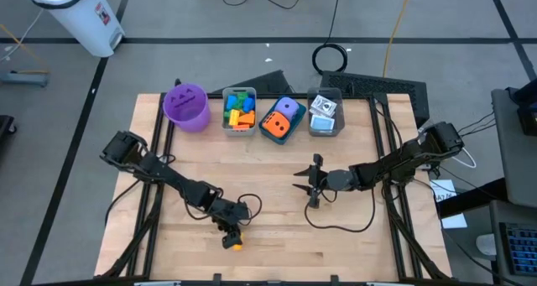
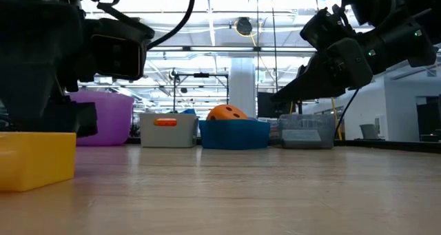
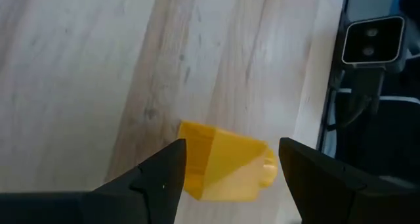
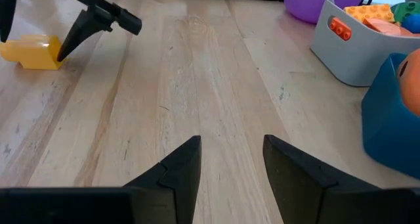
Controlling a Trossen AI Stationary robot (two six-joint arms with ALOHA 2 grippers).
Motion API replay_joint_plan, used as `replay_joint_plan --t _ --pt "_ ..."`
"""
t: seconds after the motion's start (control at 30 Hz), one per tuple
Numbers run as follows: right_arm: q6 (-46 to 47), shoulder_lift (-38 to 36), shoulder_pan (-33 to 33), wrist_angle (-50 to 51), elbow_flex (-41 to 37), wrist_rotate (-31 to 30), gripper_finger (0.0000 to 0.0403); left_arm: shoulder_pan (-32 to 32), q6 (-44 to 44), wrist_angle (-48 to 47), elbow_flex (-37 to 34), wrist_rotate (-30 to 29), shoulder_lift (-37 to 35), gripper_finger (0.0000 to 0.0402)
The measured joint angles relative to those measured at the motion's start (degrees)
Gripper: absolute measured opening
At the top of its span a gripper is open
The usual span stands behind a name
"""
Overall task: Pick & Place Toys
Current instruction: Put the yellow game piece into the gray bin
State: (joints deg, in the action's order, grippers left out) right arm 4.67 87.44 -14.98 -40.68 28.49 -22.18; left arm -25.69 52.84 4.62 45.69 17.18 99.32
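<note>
Left gripper (image 1: 230, 233) down near front edge of table (image 1: 352, 252), fingers (image 3: 157, 178) spread, straddling yellow brick (image 3: 226, 165) lying on the wood; brick between the fingers, contact not discernible, not lifted. Seen low, brick (image 2: 36, 159) sits flat on tabletop. Right gripper (image 1: 312, 185) mid-table, fingers (image 4: 180, 165) apart, nothing between them, only bare wood ahead. Wide clear strip of table between both grippers and the back row. Back edge, left to right: purple cup (image 1: 185, 106), grey bin (image 1: 239, 111) full of mixed bricks, blue bin (image 1: 282, 119) with orange and purple dice, clear bin (image 1: 325, 113) with printed cubes. Bins just beside each other, well apart from both arms.
</note>
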Motion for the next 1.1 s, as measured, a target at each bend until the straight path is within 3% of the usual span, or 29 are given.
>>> replay_joint_plan --t 0.33,0.73,1.1 --pt "0.0 0.0 0.0 0.2 0.0 0.0 0.0155 0.0 -0.1 -0.1 0.0 2.6 -0.1 0.0240" --pt "0.0 0.0 0.0 0.2 0.0 0.0 0.0155 0.4 -1.8 -0.1 0.0 6.5 -0.1 0.0098" --pt "0.0 0.0 0.0 0.2 0.0 0.0 0.0155 2.9 -1.8 7.8 0.4 15.8 -0.1 0.0014"
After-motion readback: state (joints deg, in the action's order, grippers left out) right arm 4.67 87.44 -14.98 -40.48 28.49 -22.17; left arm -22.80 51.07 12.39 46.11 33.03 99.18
